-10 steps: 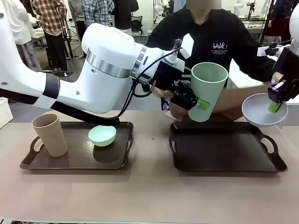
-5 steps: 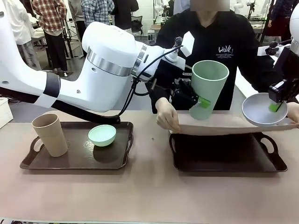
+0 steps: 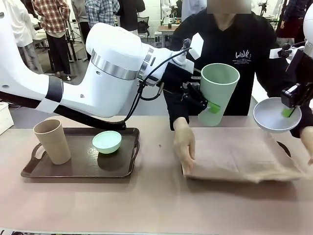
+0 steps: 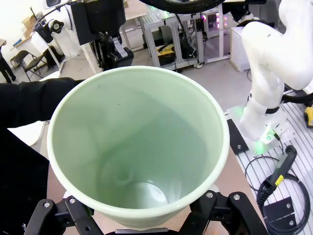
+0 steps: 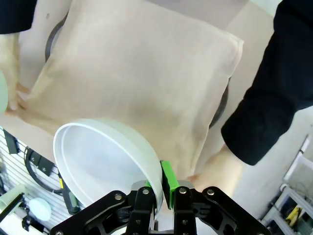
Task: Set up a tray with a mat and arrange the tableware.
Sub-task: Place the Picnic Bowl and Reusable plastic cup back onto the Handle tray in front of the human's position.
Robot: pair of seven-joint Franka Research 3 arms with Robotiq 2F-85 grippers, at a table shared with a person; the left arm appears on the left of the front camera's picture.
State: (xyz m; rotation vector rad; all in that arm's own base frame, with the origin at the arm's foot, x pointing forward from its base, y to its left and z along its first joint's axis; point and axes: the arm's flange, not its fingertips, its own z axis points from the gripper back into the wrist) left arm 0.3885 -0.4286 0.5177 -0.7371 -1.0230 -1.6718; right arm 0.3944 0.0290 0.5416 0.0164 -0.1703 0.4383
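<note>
Mat (image 3: 242, 156) lowered onto tray (image 3: 284, 148), tan table (image 3: 156, 205), crowded lab (image 3: 78, 73)

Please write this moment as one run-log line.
left gripper holds sage green cup aloft | right gripper pinches bluish-white bowl rim | person's hands on mat covering tray

Cup (image 3: 52, 141) stands left of bowl (image 3: 106, 141) on tray (image 3: 80, 165).

Sage green cup (image 3: 218, 93): smooth matt plastic. Pale bowl (image 3: 276, 116): smooth plastic, slight sheen. Mat (image 3: 239, 155): matt cloth, soft-looking. Tray (image 3: 83, 164): faintly glossy. My left arm (image 3: 112, 54): glossy white plastic shell, brushed metal ring.
</note>
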